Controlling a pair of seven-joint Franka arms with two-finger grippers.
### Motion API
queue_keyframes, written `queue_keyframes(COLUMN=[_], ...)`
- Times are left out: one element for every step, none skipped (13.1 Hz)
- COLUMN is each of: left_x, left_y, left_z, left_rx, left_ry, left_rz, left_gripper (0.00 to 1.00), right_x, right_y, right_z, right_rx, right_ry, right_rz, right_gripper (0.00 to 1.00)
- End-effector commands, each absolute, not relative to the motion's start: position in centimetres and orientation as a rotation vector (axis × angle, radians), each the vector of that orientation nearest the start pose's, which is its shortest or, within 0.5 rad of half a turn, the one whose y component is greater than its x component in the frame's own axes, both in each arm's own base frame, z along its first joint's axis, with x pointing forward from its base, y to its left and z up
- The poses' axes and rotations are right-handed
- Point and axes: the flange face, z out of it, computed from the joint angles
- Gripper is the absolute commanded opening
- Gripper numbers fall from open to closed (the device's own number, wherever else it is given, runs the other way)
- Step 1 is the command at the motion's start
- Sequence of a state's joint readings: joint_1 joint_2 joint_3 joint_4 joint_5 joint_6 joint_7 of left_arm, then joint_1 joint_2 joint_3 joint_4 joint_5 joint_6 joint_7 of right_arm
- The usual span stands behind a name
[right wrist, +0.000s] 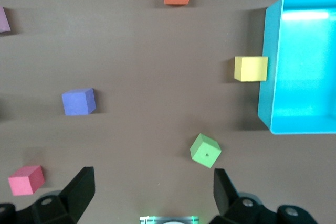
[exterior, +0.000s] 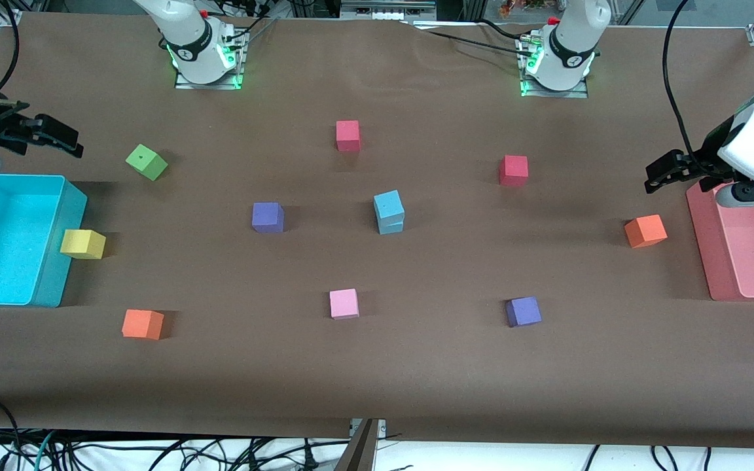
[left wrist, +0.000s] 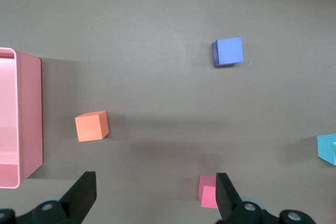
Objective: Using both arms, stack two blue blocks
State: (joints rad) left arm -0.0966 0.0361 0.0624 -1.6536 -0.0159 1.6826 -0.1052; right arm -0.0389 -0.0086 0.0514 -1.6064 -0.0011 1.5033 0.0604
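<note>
The two blue blocks stand stacked in the middle of the table, the top block sitting slightly turned on the lower block. An edge of the stack shows in the left wrist view. My left gripper is open and empty, up over the table at the left arm's end, beside the pink tray. My right gripper is open and empty, up over the table at the right arm's end, by the cyan bin. Both are well away from the stack.
Loose cubes lie around the stack: two red, two purple, pink, green, yellow against the bin, two orange.
</note>
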Motion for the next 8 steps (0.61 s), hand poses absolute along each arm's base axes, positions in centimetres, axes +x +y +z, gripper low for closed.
queue_keyframes(left_x=[57.6,57.6,57.6,57.6,57.6,57.6,57.7,57.7], left_y=[-2.1,-2.1,-2.0,-2.1,-2.1,-2.1,-2.1,-2.1], left_z=[57.9,58.0,58.0,58.0,58.0,58.0,57.9,57.9], left_rx=[-3.174,-3.174,-3.174,-3.174,-3.174,-3.172,-3.172,-3.171], left_ry=[-0.099,-0.101,-0.103,-0.101,-0.099,-0.101,-0.101,-0.100], left_rz=[0.003,0.001,0.001,0.001,0.001,0.000,0.003,0.003], left_gripper=[1.00,1.00,1.00,1.00,1.00,1.00,1.00,1.00], right_x=[53.7,53.9,54.1,54.2,54.5,54.9,55.1,55.3], right_y=[-0.3,-1.2,-1.9,-2.2,-2.0,-1.6,-1.1,-1.0], right_z=[60.9,61.0,60.9,60.8,60.5,59.8,59.5,59.2], right_rx=[-3.156,-3.152,-3.151,-3.149,-3.147,-3.146,-3.146,-3.144], right_ry=[0.119,0.143,0.164,0.167,0.164,0.152,0.140,0.140], right_rz=[0.121,0.092,0.080,0.065,0.072,0.091,0.101,0.111], right_gripper=[1.00,1.00,1.00,1.00,1.00,1.00,1.00,1.00])
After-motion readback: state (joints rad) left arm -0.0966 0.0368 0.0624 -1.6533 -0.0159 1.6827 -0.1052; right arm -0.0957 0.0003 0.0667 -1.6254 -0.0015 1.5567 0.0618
